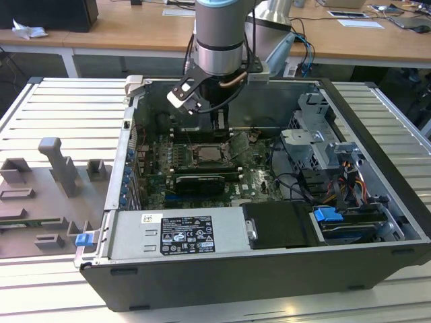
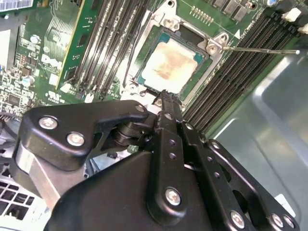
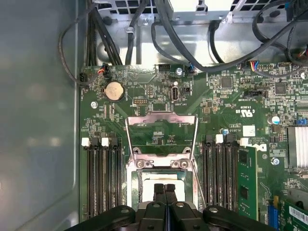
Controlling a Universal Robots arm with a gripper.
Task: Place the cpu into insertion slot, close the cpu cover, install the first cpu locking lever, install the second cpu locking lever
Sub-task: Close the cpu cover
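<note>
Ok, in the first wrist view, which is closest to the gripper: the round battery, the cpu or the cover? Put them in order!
1. cpu, lying right at the gripper's tips.
2. cover, standing open just beyond the cpu.
3. battery, farthest, well beyond the cover and off to one side.

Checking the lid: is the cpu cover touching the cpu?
Apart. The first wrist view shows the cpu cover swung open, green board visible through its window, off the cpu.
</note>
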